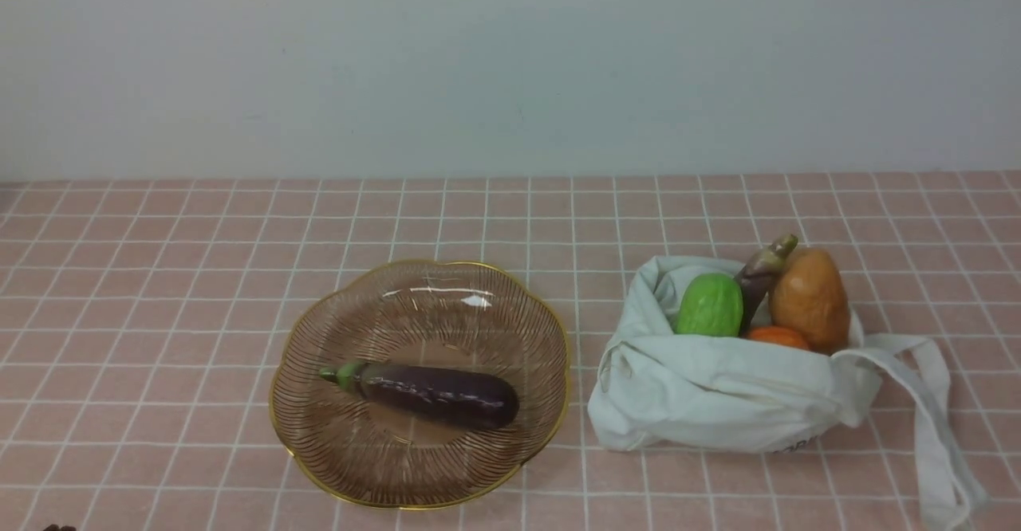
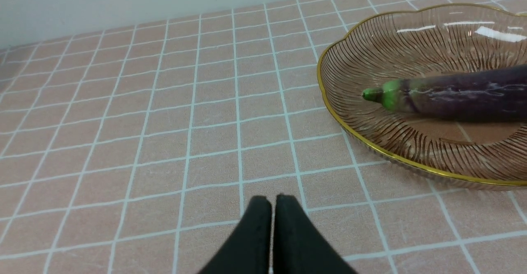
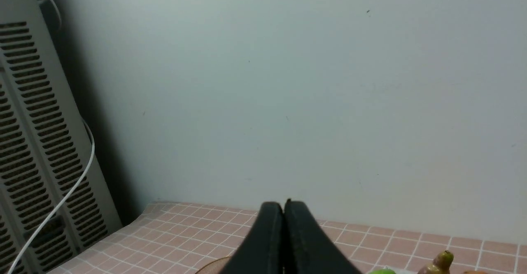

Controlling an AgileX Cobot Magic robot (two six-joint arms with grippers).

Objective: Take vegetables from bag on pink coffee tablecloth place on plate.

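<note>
The pink coffee tablecloth [image 1: 159, 276] fills the lower frame. At lower centre, the plate [image 1: 415, 308] carries one eggplant [image 1: 439, 394]. At lower right, the bag [image 1: 718, 395] encloses the potato [image 1: 810, 298], green oval [image 1: 708, 305], second eggplant [image 1: 762, 276] and squash [image 1: 778, 336]. The left gripper [image 2: 271, 208] and right gripper [image 3: 284, 210] are closed and empty. A slatted panel [image 3: 37, 142] stands at the right wrist view's left edge.

This looks like a staged test setup rather than a lived-in kitchen. A pink coffee tablecloth [image 1: 159, 276] fills the foreground, backed by a bare pale wall [image 1: 510, 60]. At one end stands a grey slotted equipment housing [image 3: 29, 142] with a loose white cable [image 3: 78, 175] (seen only from the right wrist). The glossy vegetables [image 1: 810, 300] in the bag [image 1: 718, 395] look like toys.
</note>
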